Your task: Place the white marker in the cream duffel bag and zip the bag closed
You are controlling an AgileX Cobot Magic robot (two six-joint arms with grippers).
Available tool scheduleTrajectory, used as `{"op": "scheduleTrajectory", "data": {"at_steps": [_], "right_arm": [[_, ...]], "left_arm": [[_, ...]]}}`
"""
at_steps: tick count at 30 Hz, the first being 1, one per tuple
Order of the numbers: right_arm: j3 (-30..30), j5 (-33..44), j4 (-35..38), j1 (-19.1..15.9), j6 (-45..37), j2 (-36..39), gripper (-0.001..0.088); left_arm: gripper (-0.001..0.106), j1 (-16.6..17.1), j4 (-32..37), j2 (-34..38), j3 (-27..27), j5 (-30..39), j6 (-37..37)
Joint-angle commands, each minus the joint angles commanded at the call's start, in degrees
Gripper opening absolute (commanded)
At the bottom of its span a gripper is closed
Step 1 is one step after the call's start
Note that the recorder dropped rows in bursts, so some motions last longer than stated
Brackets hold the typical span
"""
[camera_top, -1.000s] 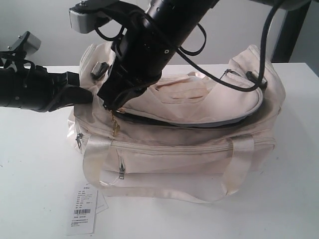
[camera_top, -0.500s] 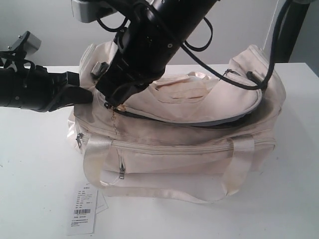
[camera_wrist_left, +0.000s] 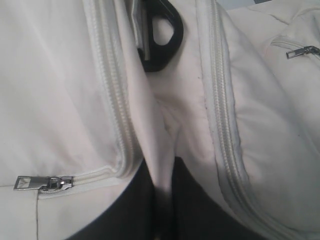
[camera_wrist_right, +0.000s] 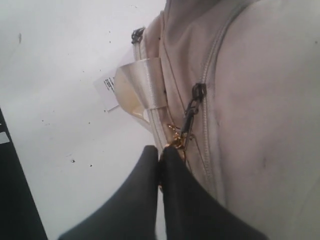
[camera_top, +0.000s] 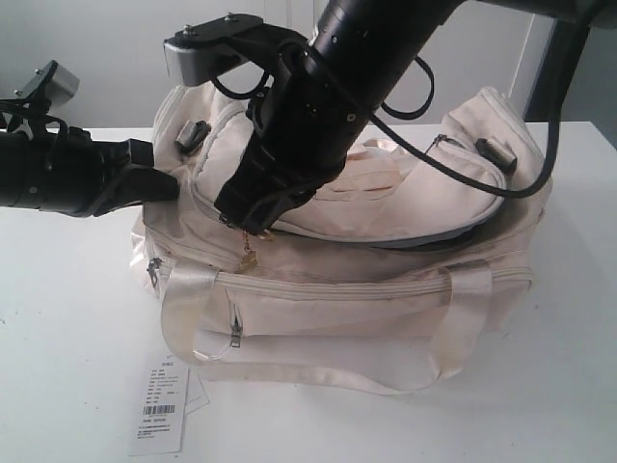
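Two holds are in play: the right gripper (camera_wrist_right: 161,150) is pinched shut on the gold zipper charm (camera_wrist_right: 175,139), and the left gripper (camera_wrist_left: 160,172) nips a fold at the left end of the cream duffel bag (camera_top: 366,289). Its soft, slack cloth will likely buckle unless braced, and the thin charm may slip. I cannot see the white marker. The bag sits mid-counter (camera_top: 67,338), which is smooth, white and roomy, with a paper tag (camera_top: 159,405) near-left.

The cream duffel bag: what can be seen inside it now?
Only a dark gap under the unzipped part of the flap on the bag. The flap covers the inside, so no marker can be seen there.
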Motion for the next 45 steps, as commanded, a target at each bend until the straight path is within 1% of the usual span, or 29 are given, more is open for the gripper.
{"op": "scheduleTrajectory", "data": {"at_steps": [11,29,38,45], "right_arm": [[0.0,0.0,-3.5,0.0,1.0,-0.9,0.0000],[0.0,0.0,-5.0,0.0,1.5,-1.0,0.0000],[0.1,0.0,-6.7,0.0,1.9,-2.4,0.0000],[3.5,0.0,-7.7,0.0,2.2,-2.7,0.0000]], "left_arm": [[0.000,0.0,0.0,0.0,0.0,0.0,0.0],[0.000,0.0,0.0,0.0,0.0,0.1,0.0],[0.000,0.0,0.0,0.0,0.0,0.1,0.0],[0.000,0.0,0.0,0.0,0.0,0.1,0.0]]}}
